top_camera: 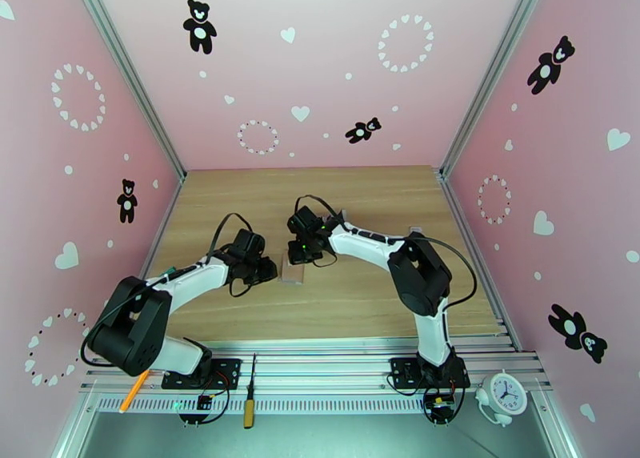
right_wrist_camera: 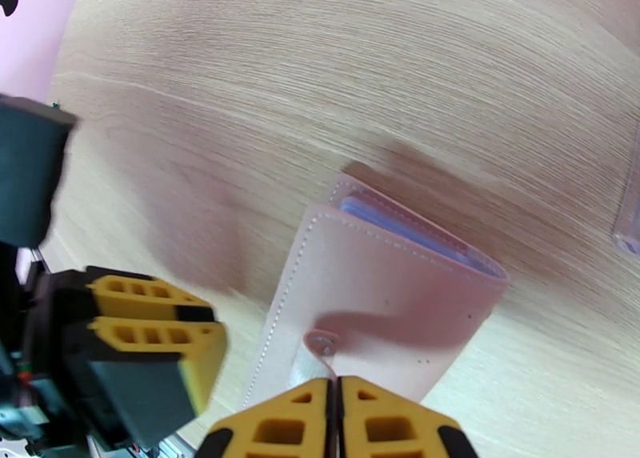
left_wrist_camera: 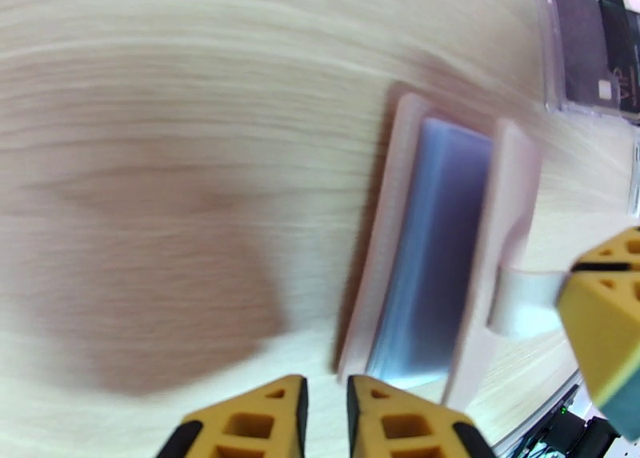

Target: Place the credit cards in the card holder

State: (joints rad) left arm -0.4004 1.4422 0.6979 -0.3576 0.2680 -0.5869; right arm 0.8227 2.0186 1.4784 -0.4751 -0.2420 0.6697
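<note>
The tan-pink card holder [right_wrist_camera: 376, 307] lies on the wooden table, its covers slightly apart with bluish sleeves [left_wrist_camera: 436, 243] showing between them. My right gripper [right_wrist_camera: 336, 419] is shut on its snap tab [right_wrist_camera: 320, 347], which stretches out from the cover. My left gripper [left_wrist_camera: 324, 411] hovers just beside the holder's near end, slightly open with nothing between its fingers. In the top view both grippers meet over the holder [top_camera: 294, 274] at mid-table. Dark credit cards [left_wrist_camera: 596, 51] with white patches stand in a clear rack beyond the holder.
The clear rack's edge [right_wrist_camera: 628, 211] lies just right of the holder. Pink walls enclose the table on three sides. A yellow-handled screwdriver [top_camera: 249, 403], an orange tool [top_camera: 134, 391] and a small white clock [top_camera: 504, 393] sit on the front rail.
</note>
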